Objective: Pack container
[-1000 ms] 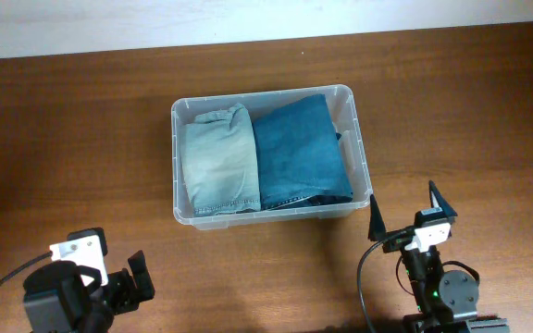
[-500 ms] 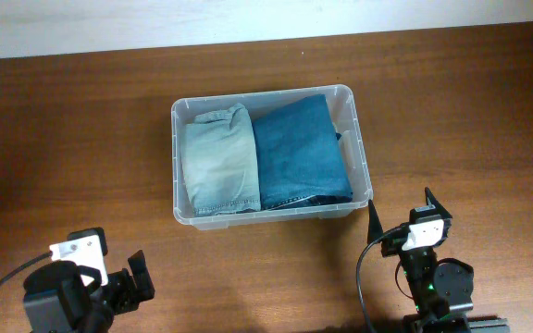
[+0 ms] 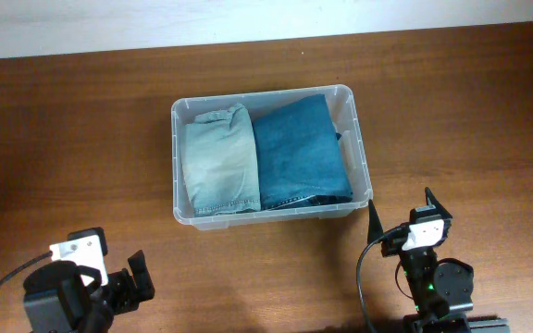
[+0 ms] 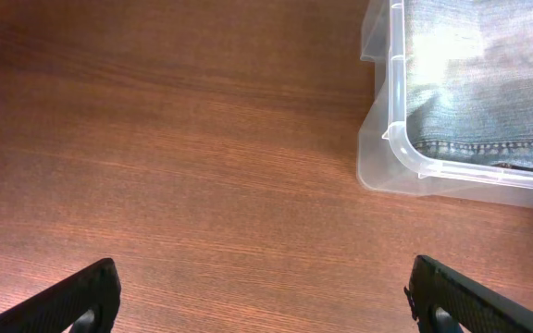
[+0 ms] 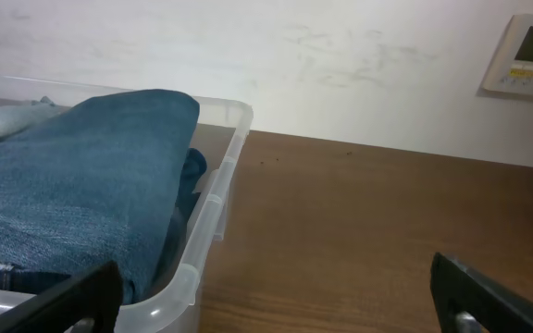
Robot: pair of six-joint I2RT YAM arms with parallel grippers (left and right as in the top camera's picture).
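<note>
Since jeans (image 3: 299, 153) fill the container (image 3: 364, 176), we judge left gripper (image 3: 135, 280) (7 o'clock) and right gripper (image 3: 402, 215) (5 o'clock) parked, both released and empty.

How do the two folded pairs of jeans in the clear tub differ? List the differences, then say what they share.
Colour: the pale jeans are faded light blue; the dark jeans are deep blue.
Place: the pale jeans lie left in the container, the dark jeans right.
Spread: the dark jeans cover more floor than the pale jeans.
Shared: both are folded denim, side by side inside.
</note>
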